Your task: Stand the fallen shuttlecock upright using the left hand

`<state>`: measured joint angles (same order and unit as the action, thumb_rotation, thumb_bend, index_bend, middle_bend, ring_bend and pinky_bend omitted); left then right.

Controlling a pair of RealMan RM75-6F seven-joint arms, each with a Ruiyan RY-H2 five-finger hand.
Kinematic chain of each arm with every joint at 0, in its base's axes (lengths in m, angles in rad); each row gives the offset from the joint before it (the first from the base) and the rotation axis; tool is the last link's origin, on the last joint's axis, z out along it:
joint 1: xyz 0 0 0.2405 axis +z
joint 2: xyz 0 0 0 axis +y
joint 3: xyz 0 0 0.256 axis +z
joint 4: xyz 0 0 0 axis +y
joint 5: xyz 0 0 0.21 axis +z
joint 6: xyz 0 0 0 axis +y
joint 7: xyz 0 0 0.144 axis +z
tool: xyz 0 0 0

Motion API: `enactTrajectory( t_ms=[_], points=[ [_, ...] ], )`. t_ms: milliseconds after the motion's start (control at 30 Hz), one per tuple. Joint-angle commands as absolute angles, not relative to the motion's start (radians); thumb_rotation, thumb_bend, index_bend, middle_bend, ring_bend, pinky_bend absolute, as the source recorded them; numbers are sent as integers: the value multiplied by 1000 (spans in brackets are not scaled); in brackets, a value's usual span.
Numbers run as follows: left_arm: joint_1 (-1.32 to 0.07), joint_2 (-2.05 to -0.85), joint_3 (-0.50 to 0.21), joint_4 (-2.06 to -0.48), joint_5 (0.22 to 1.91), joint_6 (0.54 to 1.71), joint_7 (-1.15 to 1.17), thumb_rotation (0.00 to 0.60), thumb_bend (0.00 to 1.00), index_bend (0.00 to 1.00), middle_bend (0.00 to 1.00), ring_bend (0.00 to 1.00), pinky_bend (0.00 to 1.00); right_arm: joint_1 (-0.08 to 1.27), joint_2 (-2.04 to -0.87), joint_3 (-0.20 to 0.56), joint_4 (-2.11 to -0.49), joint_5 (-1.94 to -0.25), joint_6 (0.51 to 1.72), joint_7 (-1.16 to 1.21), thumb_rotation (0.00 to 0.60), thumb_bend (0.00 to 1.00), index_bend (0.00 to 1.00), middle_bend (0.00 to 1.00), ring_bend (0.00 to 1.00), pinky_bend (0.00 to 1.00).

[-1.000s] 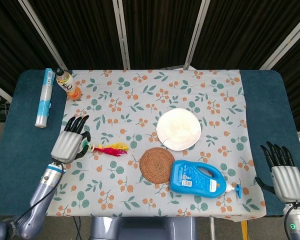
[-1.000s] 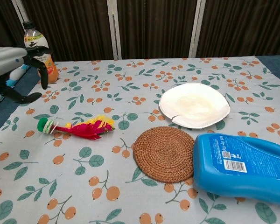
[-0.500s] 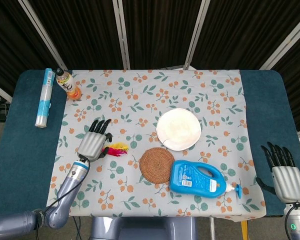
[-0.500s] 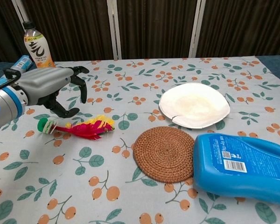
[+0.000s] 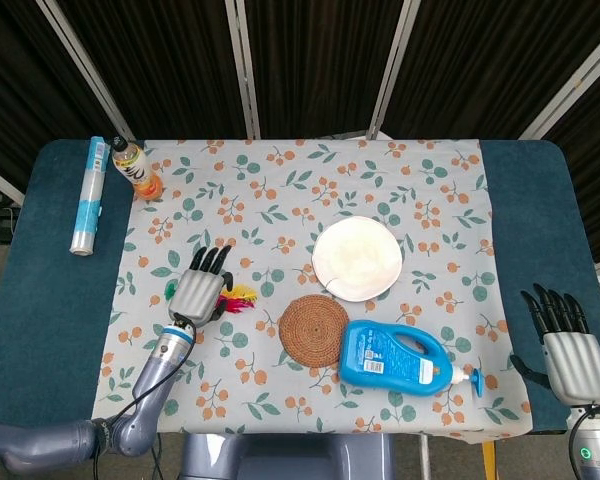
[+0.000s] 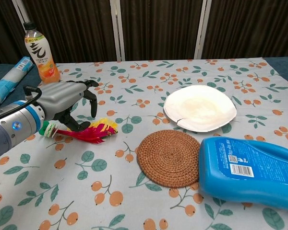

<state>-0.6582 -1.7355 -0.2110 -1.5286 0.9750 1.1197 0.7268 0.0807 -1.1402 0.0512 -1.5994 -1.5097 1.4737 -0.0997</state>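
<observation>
The shuttlecock (image 6: pixel 89 132) lies on its side on the floral cloth, its green base (image 6: pixel 45 128) pointing left and its red and yellow feathers (image 5: pixel 242 297) pointing right. My left hand (image 6: pixel 67 103) hangs right over its middle, fingers apart and curved downward, fingertips just behind the feathers; nothing is gripped. From above, the left hand (image 5: pixel 198 292) hides the shaft, so only the green base (image 5: pixel 169 291) and the feather tips show. My right hand (image 5: pixel 565 350) rests with fingers spread at the table's far right edge.
An orange drink bottle (image 6: pixel 40 48) stands and a blue-white tube (image 6: pixel 7 84) lies at the back left. Right of the shuttlecock are a woven coaster (image 6: pixel 169 157), a white plate (image 6: pixel 199 108) and a blue detergent bottle (image 6: pixel 249 171) lying flat.
My left hand has moved right, from left of the shuttlecock's base to above its middle, and come lower. The shuttlecock and the right hand have not moved.
</observation>
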Motion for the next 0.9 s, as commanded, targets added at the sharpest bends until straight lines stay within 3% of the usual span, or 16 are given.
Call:
enactTrajectory(
  t_ms=[33, 767, 900],
  points=[
    [-668, -1755, -213, -1513, 948, 1116, 730, 600, 413, 472, 1, 0, 0, 81, -1140, 52, -1599, -1510, 1474, -99, 600, 121, 81, 0, 0, 0],
    [-698, -1837, -203, -1455, 915, 1136, 723, 600, 436, 515, 4, 0, 0, 83, -1140, 49, -1602, -1511, 1466, -97, 600, 121, 81, 0, 0, 0],
    [-699, -1840, -201, -1453, 911, 1138, 721, 600, 508, 546, 9, 0, 0, 83, -1140, 49, -1602, -1511, 1467, -97, 600, 121, 81, 0, 0, 0]
  ],
)
